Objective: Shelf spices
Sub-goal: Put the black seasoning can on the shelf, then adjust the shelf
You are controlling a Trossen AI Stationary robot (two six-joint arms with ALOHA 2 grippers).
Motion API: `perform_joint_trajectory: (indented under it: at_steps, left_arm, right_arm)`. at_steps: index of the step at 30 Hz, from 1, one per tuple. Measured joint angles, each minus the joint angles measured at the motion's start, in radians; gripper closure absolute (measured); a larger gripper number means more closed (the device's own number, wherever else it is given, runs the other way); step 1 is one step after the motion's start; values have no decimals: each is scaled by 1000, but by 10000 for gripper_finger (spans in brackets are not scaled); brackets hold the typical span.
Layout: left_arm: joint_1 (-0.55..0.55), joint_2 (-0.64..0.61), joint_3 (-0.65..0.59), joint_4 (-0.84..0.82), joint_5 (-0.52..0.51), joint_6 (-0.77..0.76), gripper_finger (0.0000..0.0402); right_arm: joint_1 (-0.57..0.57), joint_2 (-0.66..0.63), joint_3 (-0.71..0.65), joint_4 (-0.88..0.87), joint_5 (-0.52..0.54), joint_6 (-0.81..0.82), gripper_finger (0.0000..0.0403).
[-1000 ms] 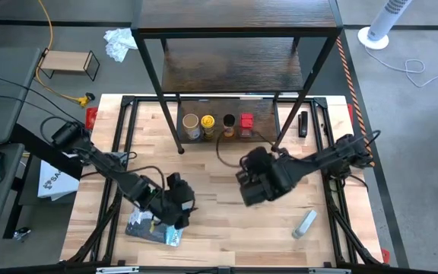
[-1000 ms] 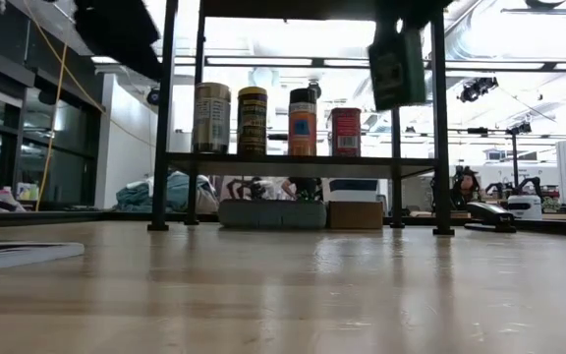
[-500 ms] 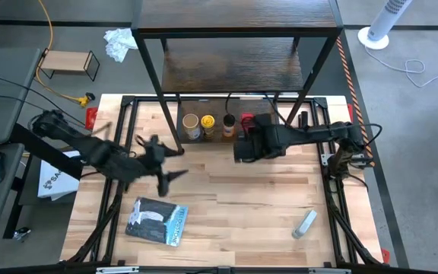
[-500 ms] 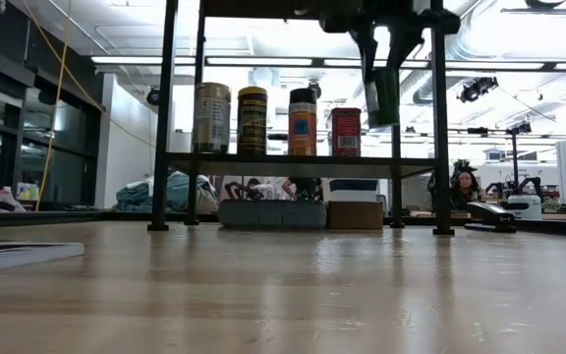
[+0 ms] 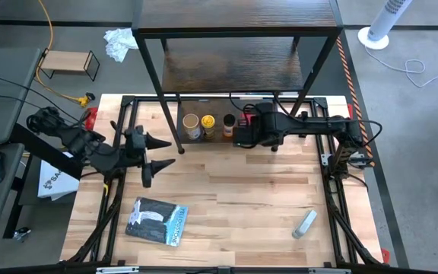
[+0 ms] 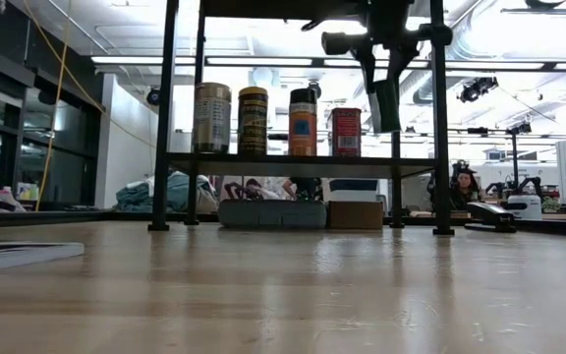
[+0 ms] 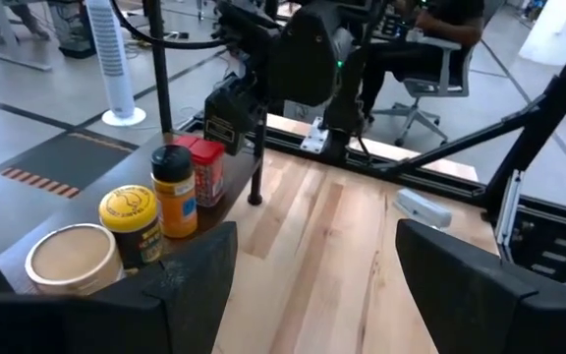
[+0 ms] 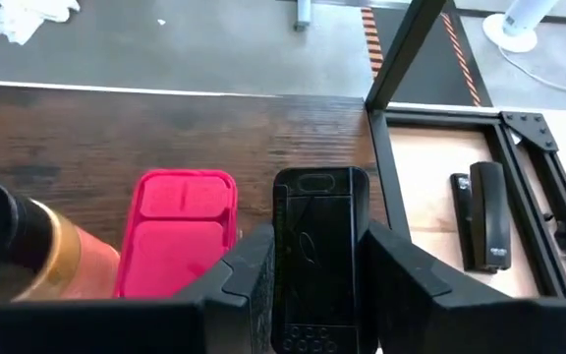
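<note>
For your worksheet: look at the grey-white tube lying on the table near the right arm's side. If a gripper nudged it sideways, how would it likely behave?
The grey-white tube lies flat on the bare wooden table with nothing beside it, so a sideways nudge would probably roll it if its body is round. It looks small and slim, so it is likely light and may skid on the smooth wood.

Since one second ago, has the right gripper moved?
Yes. The right gripper, shut on the small black container, has travelled from mid-table toward the shelf, now beside the red container.
</note>
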Motion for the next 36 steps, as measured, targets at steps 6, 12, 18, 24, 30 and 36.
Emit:
perform_joint_trajectory:
  at_steps: [6,12,18,24,30,36]
  left_arm:
    - [-13,11,0,-4,1,0,126]
    - [-20,11,0,-4,11,-4,126]
    - [-20,11,0,-5,19,-4,126]
    - [-20,11,0,-5,19,-2,126]
    - [-26,11,0,-3,20,33,126]
    - [-59,-4,0,-4,160,-21,126]
  right_arm:
    - [-24,-4,-59,48,-55,0,291]
    - [-38,-9,-64,122,-52,-56,252]
    - [-43,-22,-63,118,-72,-58,203]
    - [-43,-24,-63,89,-78,-61,199]
    - [-13,-56,-62,-5,-70,-56,198]
    - [62,-91,-62,-4,-64,-56,197]
